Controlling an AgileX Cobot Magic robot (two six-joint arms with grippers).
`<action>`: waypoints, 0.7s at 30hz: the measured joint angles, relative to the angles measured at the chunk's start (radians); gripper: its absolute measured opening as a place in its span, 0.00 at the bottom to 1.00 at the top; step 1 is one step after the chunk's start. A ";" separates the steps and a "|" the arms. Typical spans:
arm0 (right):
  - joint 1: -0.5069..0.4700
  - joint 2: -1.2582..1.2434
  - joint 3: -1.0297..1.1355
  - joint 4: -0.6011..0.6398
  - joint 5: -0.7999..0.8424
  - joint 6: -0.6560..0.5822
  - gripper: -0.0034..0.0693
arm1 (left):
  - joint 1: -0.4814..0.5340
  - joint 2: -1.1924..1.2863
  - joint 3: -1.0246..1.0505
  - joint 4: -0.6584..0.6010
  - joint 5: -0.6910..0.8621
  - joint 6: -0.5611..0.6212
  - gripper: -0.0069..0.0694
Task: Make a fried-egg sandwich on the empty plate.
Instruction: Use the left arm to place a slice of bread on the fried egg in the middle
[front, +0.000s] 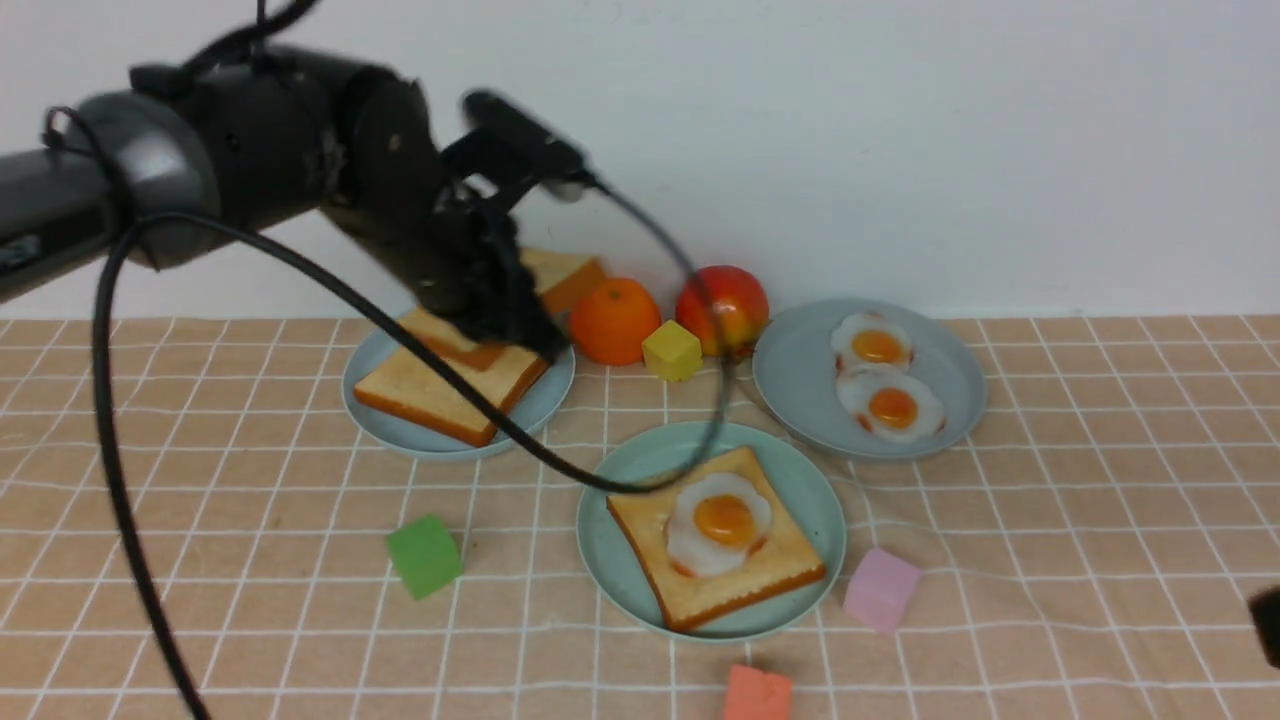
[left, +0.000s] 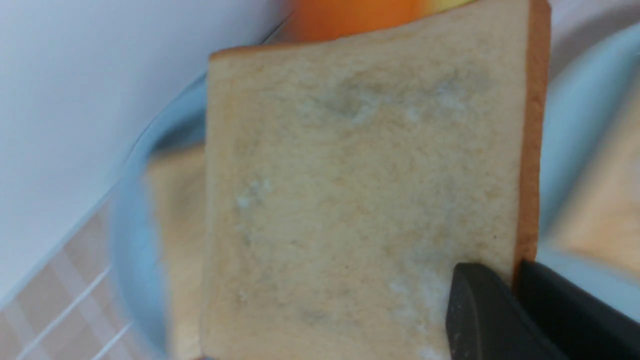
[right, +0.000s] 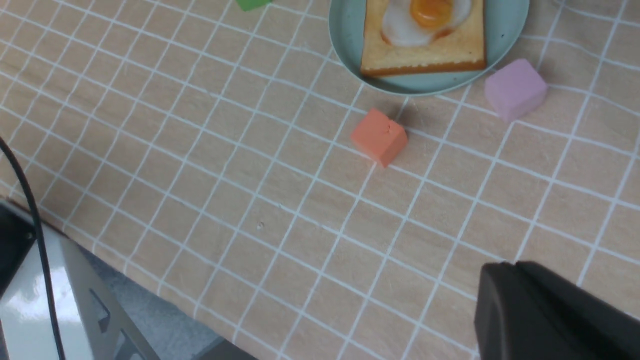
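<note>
The left gripper (left: 515, 280) pinches 1 slice of toast (left: 365, 190) by its edge, and in the upper left of the front frame that toast hangs over the blue-grey plate (front: 430, 453) with at least 1 more slice (front: 450, 390) on it. The move turns on this: the mint-green plate (front: 590, 560), at the lower centre of the front frame, lies down and to the right of the jaws. On it sits 1 base slice (front: 690, 595), its sides running aslant, with 1 fried egg (front: 718, 525) on top. The held toast probably needs a turn to match that slant before it goes down as the lid, or the egg may be nudged off.

The left arm (front: 380, 150) reaches in from the upper left edge, its wrist bent down towards the plate of toast, and it is the one to carry on. The right gripper (right: 515, 305) is at the lower right edge of the front frame, clenched, with 0 things in its grasp.
</note>
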 joint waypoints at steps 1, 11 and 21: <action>0.000 -0.020 0.000 -0.004 0.010 0.000 0.09 | -0.044 -0.026 0.021 -0.001 -0.005 0.000 0.17; 0.000 -0.204 0.000 -0.035 0.045 0.026 0.09 | -0.335 -0.017 0.247 0.093 -0.126 -0.045 0.17; 0.000 -0.255 0.000 -0.035 0.071 0.047 0.09 | -0.341 0.061 0.252 0.226 -0.220 -0.150 0.17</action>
